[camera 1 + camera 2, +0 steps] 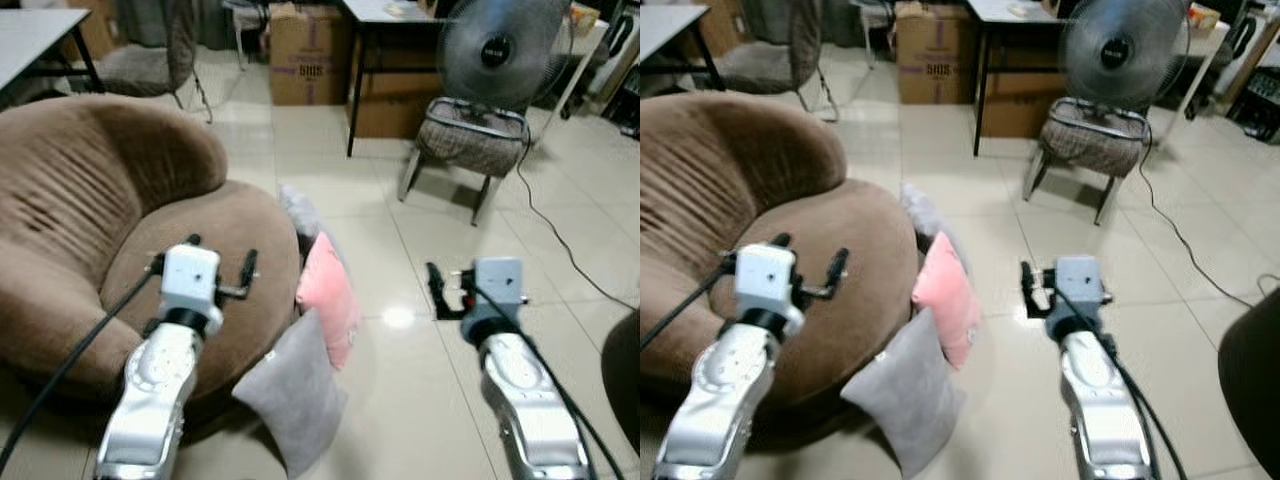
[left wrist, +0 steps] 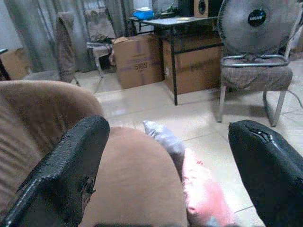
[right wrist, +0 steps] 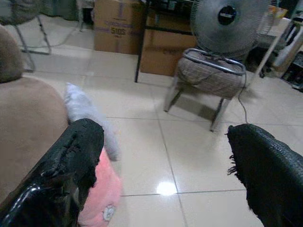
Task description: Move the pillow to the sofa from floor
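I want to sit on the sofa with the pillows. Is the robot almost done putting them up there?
Not yet. Nothing looks done: the pink pillow, the grey pillow and a third pillow behind them all stand on the floor, leaning against the sofa. In hand: nothing; the left pincer above the sofa seat and the right pincer above the floor are both open and empty. Left: grab, lift, place.
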Tool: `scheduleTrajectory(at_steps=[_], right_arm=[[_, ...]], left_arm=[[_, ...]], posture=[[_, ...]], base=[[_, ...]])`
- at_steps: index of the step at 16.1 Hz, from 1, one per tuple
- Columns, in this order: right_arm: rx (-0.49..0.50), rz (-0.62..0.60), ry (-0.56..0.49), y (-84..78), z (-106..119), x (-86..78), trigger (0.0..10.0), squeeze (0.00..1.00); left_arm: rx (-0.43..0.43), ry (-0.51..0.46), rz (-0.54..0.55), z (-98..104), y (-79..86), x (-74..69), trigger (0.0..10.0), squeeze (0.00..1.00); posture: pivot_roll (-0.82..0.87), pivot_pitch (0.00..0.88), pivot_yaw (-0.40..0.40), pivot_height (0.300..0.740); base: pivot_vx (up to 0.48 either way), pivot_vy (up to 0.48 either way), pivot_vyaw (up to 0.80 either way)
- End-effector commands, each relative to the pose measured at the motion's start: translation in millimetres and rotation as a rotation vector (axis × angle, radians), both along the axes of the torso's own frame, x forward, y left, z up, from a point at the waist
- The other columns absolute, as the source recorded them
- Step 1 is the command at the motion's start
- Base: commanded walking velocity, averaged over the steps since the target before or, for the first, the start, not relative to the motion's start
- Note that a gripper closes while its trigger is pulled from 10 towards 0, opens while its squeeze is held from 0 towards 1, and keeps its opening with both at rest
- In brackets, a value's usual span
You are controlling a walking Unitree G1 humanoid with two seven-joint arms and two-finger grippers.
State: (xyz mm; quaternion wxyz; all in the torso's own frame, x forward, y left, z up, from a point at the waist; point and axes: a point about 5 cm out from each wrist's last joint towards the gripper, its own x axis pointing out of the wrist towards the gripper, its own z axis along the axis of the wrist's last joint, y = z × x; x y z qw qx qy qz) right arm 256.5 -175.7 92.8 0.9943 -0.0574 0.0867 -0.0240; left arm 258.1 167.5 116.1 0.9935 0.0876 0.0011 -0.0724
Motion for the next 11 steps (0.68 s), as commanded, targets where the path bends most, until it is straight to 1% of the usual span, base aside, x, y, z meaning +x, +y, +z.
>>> scheduleTrajectory(at_steps=[1,2,4,10,11], right_arm=[[-0.007,0.011,-0.021,1.8,4.5,1.5,10.0,0.0],[-0.011,0.014,-0.018,2.1,4.3,1.6,10.0,0.0],[-0.011,0.015,-0.02,2.3,3.7,2.0,10.0,0.0],[-0.016,0.039,-0.03,5.6,4.9,5.2,10.0,0.0],[-0.016,0.041,-0.031,5.9,5.1,5.6,10.0,0.0]], left_arm=[[0.009,0.002,0.005,-0.6,3.4,0.2,10.0,0.0],[0.008,0.001,0.005,-0.4,3.5,0.3,10.0,0.0],[0.007,-0.001,0.003,-0.8,3.3,0.9,10.0,0.0],[0.012,-0.005,0.01,0.1,6.2,2.2,10.0,0.0],[0.013,-0.004,0.016,-0.1,6.9,2.2,10.0,0.0]], posture=[[0.02,0.0,-0.029,0.732],[0.02,0.0,-0.029,0.732],[0.02,0.0,-0.031,0.732],[0.03,0.0,-0.035,0.732],[0.03,0.0,-0.034,0.732]], base=[[0.289,0.0,0.0],[0.289,0.0,0.0],[0.289,0.0,-0.8],[0.289,0.0,0.0],[0.0,0.0,0.0]])
